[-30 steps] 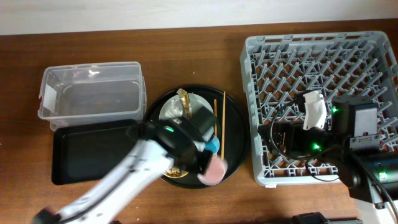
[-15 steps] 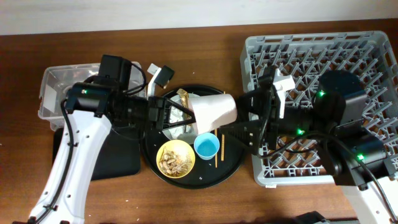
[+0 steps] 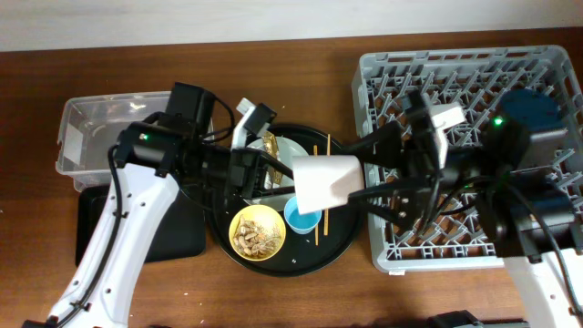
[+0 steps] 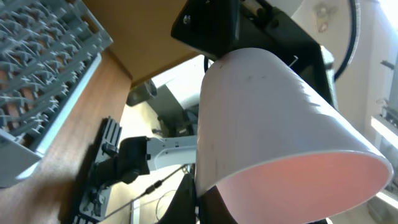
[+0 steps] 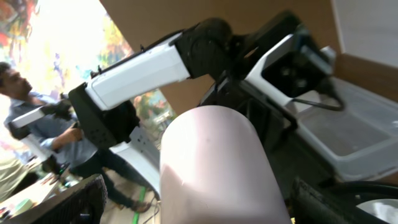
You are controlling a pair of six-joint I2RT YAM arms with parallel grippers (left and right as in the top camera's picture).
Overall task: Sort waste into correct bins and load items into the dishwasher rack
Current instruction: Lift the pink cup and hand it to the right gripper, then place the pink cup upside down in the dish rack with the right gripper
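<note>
The small pink cup (image 3: 323, 180) hangs on its side above the large round black tray (image 3: 339, 239), between my two grippers. My left gripper (image 3: 279, 173) is shut on its rim; in the left wrist view one finger (image 4: 208, 205) sits at the cup's (image 4: 267, 124) edge. My right gripper (image 3: 362, 175) is open, with its fingers spread round the cup's base (image 5: 217, 168). On the tray are a yellow bowl (image 3: 257, 231) of food scraps, a blue cup (image 3: 301, 217), chopsticks (image 3: 328, 150), a gold-brown wrapper (image 3: 270, 143) and a partly hidden plate (image 3: 290, 148). The tissue is out of view.
The light-grey dishwasher rack (image 3: 474, 82) fills the right side, under my right arm. The clear tub (image 3: 91, 137) stands at the back left, with the shallow black tray (image 3: 173, 237) in front of it, partly under my left arm.
My left arm carried the pink cup up from the tray's front and turned it sideways. My right gripper came in from the rack and now has its fingers round the cup's base.
</note>
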